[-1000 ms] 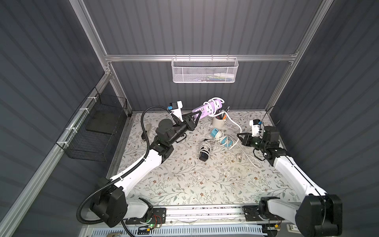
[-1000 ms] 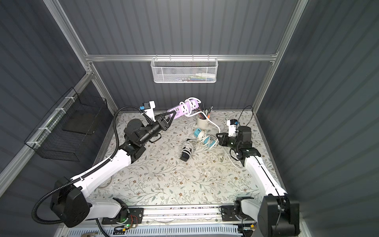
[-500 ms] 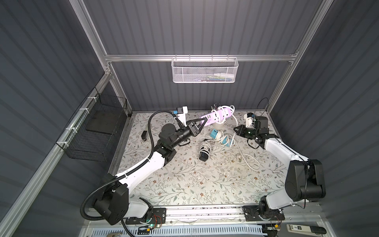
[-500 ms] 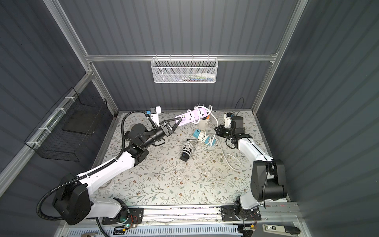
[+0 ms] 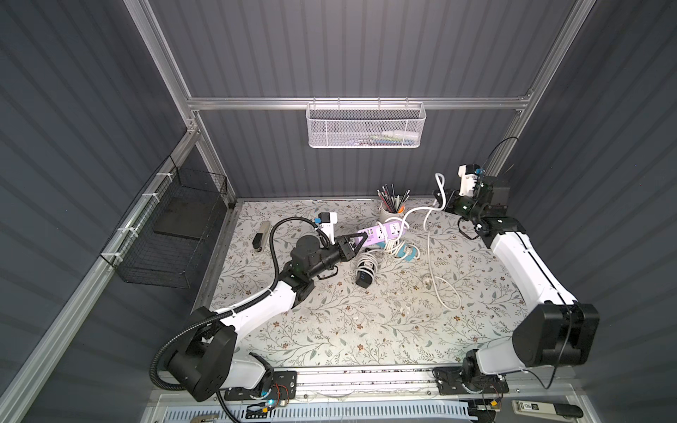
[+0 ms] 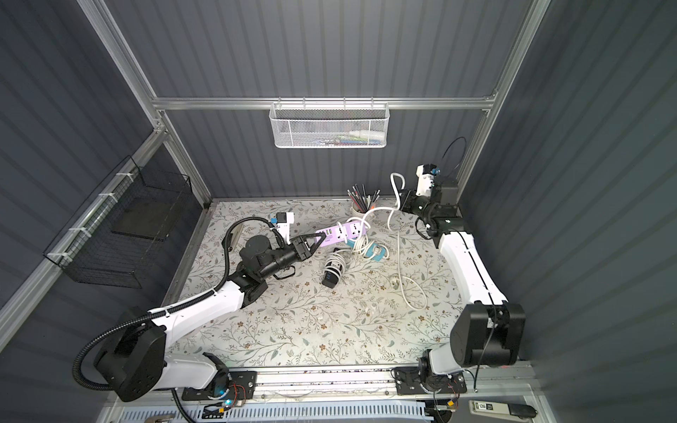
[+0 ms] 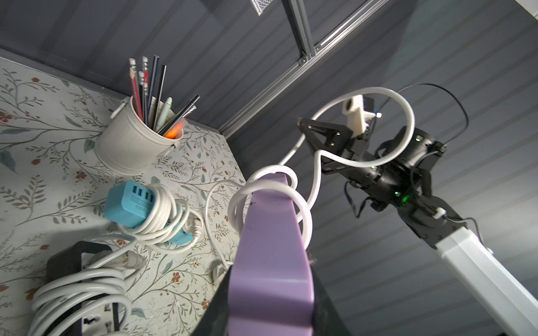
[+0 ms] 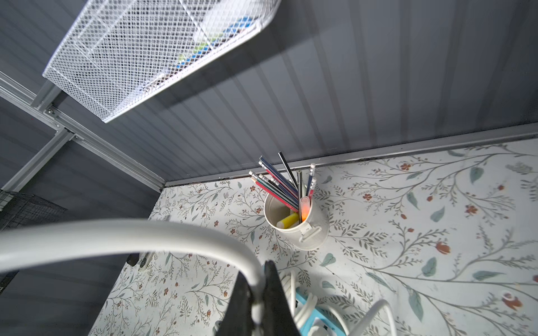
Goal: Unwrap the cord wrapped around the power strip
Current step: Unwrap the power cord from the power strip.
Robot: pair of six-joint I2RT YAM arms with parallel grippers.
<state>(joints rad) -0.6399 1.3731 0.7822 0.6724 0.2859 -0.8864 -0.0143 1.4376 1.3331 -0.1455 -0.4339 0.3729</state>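
Both pincers clamp: my left gripper [image 5: 362, 238] holds the purple power strip [image 5: 384, 230] raised near the tabletop's [image 5: 366, 322] far edge, my right gripper [image 5: 444, 200] pinches its white cord [image 5: 421, 211] above the far-right corner; the floral near half lies open between grey walls [image 5: 366, 55].

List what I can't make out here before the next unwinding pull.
Turns remaining on the purple power strip: its body hides the underside in the left wrist view; too small in both top views.
Grip of the left gripper: cut off by that view's bottom edge.
The white cord: blurred, close to the right wrist lens.
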